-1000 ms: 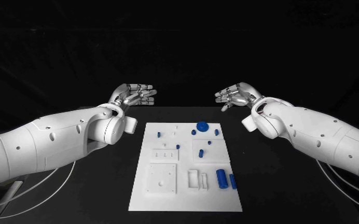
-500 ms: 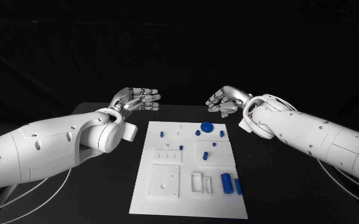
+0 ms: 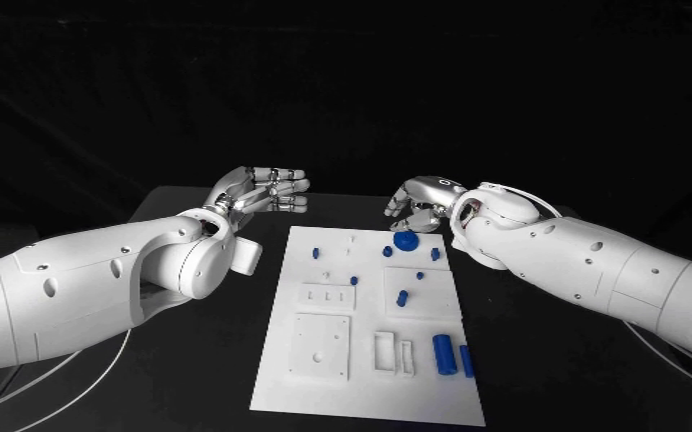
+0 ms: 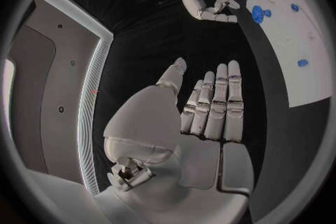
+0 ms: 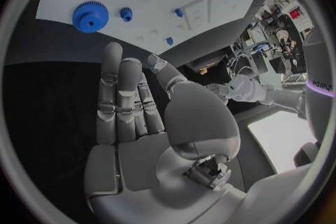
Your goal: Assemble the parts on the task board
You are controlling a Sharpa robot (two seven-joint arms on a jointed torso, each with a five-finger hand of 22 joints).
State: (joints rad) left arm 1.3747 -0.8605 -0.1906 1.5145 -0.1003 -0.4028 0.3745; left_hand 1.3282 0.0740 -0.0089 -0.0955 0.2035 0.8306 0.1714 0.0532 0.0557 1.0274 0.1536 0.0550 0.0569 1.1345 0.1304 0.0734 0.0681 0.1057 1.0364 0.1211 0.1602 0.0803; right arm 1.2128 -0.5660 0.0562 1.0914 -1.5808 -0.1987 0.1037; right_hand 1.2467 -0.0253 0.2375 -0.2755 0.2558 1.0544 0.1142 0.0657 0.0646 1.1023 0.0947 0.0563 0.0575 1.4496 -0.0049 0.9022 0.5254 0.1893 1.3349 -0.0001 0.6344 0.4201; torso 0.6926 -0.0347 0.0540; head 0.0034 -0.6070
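The white task board [image 3: 361, 397] lies lengthwise in the middle of the black table. A blue gear [image 3: 405, 241] stands near its far end, with small blue parts [image 3: 402, 298] scattered around it. Two blue cylinders [image 3: 444, 353] lie near the board's near right side. My right hand [image 3: 418, 204] hovers over the far edge of the board just beyond the gear, holding nothing. In the right wrist view its fingers [image 5: 119, 95] are stretched out towards the gear [image 5: 87, 15]. My left hand [image 3: 260, 190] floats left of the board's far corner, fingers extended and empty.
White raised blocks and slotted fixtures [image 3: 320, 344] sit on the near half of the board. A thin white cable [image 3: 87, 362] loops over the table under my left arm. Black table surface [image 3: 562, 382] lies on both sides of the board.
My right hand has moved left and closer to the board's far end, now just beyond the blue gear. The left hand has hardly moved. The head view has shifted slightly.
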